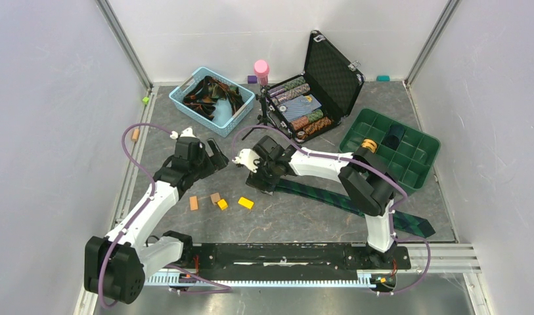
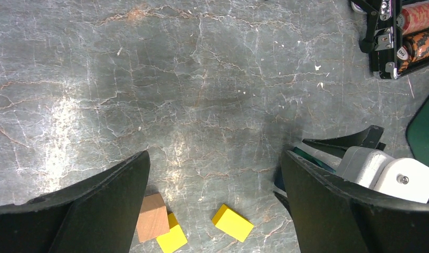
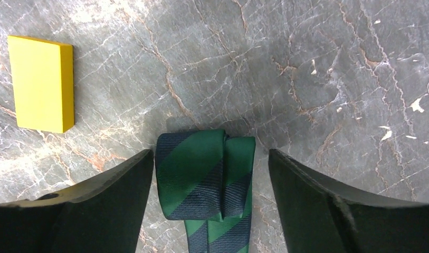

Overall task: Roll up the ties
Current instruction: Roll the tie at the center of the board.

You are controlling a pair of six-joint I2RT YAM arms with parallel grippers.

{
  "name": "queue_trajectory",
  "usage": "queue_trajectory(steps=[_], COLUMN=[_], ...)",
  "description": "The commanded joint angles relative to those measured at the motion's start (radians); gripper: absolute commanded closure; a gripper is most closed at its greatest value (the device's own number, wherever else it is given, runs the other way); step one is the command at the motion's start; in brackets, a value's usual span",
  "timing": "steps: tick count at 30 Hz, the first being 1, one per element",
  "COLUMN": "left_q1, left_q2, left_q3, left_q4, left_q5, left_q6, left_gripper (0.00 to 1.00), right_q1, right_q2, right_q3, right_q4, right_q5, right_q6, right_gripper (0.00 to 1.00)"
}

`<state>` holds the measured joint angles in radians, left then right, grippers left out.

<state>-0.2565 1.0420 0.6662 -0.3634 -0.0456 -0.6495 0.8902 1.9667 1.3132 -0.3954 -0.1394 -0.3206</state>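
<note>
Table (image 1: 303, 220): one green-and-navy striped tie (image 1: 343, 203) lies stretched diagonally across it. The wide end is near the right arm's base and the narrow end is under the right gripper (image 3: 209, 158). The narrow end is folded back on itself, seemingly the first turn of a roll. The right jaws are released and straddle the fold, apparently placed to pinch it. The left gripper (image 2: 215, 155) hovers over bare surface with its jaws released, holding nothing. A yellow block (image 3: 40, 84) lies apart from the tie.
</note>
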Motion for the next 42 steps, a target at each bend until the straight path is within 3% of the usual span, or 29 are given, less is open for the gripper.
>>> queue_trajectory(steps=[1, 17, 18, 21, 27, 33, 35, 36, 39, 42], left_q1=[0.006, 0.007, 0.007, 0.007, 0.007, 0.007, 0.007, 0.006, 0.007, 0.006], left_q2=[0.007, 0.018, 0.017, 0.016, 0.013, 0.019, 0.022, 0.023, 0.032, 0.042], left_q3=[-0.004, -0.020, -0.020, -0.023, -0.031, -0.035, -0.037, -0.036, -0.040, -0.038], left_q4=[0.037, 0.047, 0.047, 0.048, 0.051, 0.055, 0.059, 0.060, 0.070, 0.080], left_q5=[0.021, 0.032, 0.033, 0.033, 0.033, 0.038, 0.039, 0.041, 0.052, 0.083], left_q6=[-0.035, -0.036, -0.036, -0.035, -0.036, -0.037, -0.038, -0.035, -0.031, -0.024], left_gripper=[0.00, 0.00, 0.00, 0.00, 0.00, 0.00, 0.00, 0.00, 0.00, 0.00], right_q1=[0.005, 0.005, 0.003, 0.004, 0.003, 0.004, 0.004, 0.006, 0.004, 0.005], right_q2=[0.023, 0.034, 0.034, 0.033, 0.030, 0.038, 0.036, 0.035, 0.024, -0.003], right_q3=[0.029, 0.009, 0.009, 0.007, 0.010, 0.015, 0.009, 0.006, -0.007, -0.018], right_q4=[-0.034, -0.045, -0.045, -0.039, -0.027, -0.027, -0.025, -0.025, -0.020, -0.002], right_q5=[0.007, 0.021, 0.021, 0.020, 0.011, -0.011, -0.013, -0.014, -0.007, -0.006], right_q6=[-0.018, -0.003, -0.001, 0.005, 0.014, 0.021, 0.021, 0.023, 0.036, 0.051], right_gripper=[0.19, 0.56, 0.54, 0.33, 0.27, 0.55, 0.58, 0.54, 0.29, 0.19])
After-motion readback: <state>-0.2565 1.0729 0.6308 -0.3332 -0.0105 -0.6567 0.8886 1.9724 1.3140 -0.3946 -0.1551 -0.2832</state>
